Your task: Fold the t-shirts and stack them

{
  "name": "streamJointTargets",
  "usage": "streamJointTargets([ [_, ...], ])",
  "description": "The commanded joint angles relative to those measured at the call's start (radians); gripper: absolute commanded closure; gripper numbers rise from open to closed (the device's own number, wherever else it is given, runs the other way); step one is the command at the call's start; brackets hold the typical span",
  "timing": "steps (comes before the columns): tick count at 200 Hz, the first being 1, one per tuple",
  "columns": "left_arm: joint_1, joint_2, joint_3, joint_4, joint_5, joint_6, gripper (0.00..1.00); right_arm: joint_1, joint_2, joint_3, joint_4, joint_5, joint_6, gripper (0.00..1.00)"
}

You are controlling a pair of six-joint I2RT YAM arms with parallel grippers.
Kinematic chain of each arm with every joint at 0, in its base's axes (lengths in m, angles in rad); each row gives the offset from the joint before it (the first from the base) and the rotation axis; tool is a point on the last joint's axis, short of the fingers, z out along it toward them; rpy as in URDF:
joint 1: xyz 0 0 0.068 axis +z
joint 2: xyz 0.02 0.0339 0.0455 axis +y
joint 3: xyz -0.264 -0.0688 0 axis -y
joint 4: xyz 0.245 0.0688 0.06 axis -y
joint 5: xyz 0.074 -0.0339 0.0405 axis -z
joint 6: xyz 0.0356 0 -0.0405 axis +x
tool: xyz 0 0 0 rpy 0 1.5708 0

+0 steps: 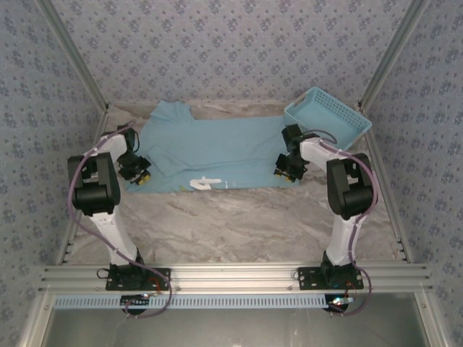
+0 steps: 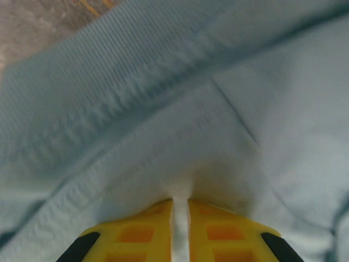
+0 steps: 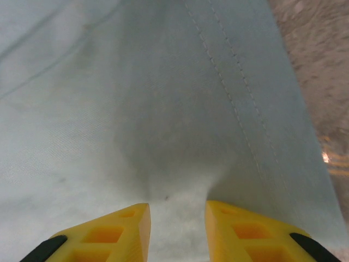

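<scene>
Wrist views: left gripper (image 2: pixel 180 203) tight on t-shirt (image 1: pixel 210 148) by ribbed collar (image 2: pixel 109 71) — right gripper (image 3: pixel 177 206) part open by stitched hem (image 3: pixel 240 93).

The t-shirt (image 1: pixel 217 152) lies flat on the table (image 1: pixel 239 224), in the upper middle of the top view. The basket (image 1: pixel 327 118) sits at the upper right, by the shirt's corner. The left gripper (image 1: pixel 136 172) is at the shirt's left edge, and the right gripper (image 1: pixel 288 168) at its right edge.
</scene>
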Motion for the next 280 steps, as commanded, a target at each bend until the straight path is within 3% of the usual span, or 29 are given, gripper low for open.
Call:
streamJointTargets([
  [1,0.003,0.020,-0.016,0.001,-0.012,-0.014,0.87,-0.005,0.046,0.026,-0.041,-0.018,0.000,0.65],
  [68,0.002,-0.224,-0.338,-0.012,-0.108,-0.044,0.86,0.004,-0.151,-0.237,-0.130,0.035,-0.048,0.62],
  [110,0.001,-0.374,-0.438,-0.068,-0.114,-0.039,0.85,0.029,-0.322,-0.354,-0.177,0.025,-0.036,0.59],
  [136,-0.054,-0.524,-0.434,-0.079,-0.079,-0.102,0.76,0.067,-0.459,-0.362,-0.135,0.017,-0.025,0.51],
  [159,-0.105,-0.613,-0.456,-0.043,0.058,-0.220,0.65,0.083,-0.523,-0.363,-0.013,-0.082,-0.029,0.40],
  [182,-0.133,-0.620,-0.531,0.061,0.226,-0.343,0.62,0.081,-0.493,-0.356,0.099,-0.234,-0.016,0.39],
  [202,-0.175,-0.591,-0.551,0.141,0.275,-0.410,0.62,0.088,-0.470,-0.348,0.171,-0.301,0.032,0.40],
  [280,-0.208,-0.442,-0.535,0.190,0.196,-0.385,0.69,0.090,-0.468,-0.330,0.172,-0.327,0.054,0.42],
])
